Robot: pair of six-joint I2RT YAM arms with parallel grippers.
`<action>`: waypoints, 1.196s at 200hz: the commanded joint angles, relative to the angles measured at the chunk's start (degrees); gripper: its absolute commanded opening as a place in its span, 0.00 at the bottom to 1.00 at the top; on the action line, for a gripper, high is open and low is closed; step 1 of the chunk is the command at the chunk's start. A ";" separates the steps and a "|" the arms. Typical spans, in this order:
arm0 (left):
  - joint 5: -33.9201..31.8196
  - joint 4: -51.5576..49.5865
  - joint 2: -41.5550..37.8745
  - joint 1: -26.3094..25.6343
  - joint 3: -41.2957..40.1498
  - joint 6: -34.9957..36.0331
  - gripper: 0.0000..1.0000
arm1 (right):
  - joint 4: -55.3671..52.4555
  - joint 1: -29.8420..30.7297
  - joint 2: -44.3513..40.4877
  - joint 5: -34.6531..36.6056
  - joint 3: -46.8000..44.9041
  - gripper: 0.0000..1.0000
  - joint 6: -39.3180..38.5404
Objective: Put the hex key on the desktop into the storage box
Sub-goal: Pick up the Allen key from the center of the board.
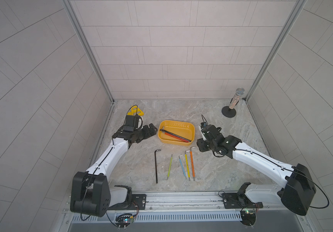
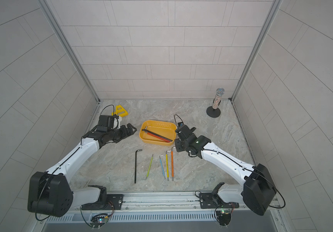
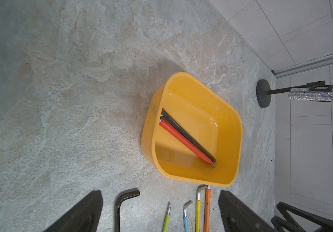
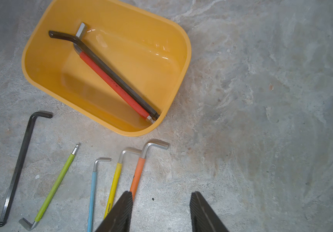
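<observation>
Right wrist view: the right gripper (image 4: 161, 193) is shown parted, empty; the left gripper (image 3: 160, 192) is likewise spread in the left wrist view; a red hex key (image 4: 113, 82) is contained in the storage box (image 4: 141, 70).

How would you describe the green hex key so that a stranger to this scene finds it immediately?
On the desktop, five hex keys lie in a row on the robot's side of the yellow-orange storage box. The green hex key is second from the robot's left, between the black hex key and the blue hex key. Only its bend lies away from the box.
</observation>
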 commanded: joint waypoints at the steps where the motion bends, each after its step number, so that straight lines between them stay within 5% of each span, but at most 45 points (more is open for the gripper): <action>1: 1.20 -2.08 0.15 -0.24 1.80 1.31 0.98 | -1.46 0.96 2.35 -1.19 -0.14 0.48 4.37; 78: 1.56 -1.72 -1.33 -0.23 1.55 1.34 0.98 | 1.22 6.18 5.18 0.59 -4.30 0.46 12.05; 239: 1.99 -1.78 -2.88 1.04 1.54 1.40 0.98 | 4.36 12.60 17.01 3.39 -5.42 0.45 14.93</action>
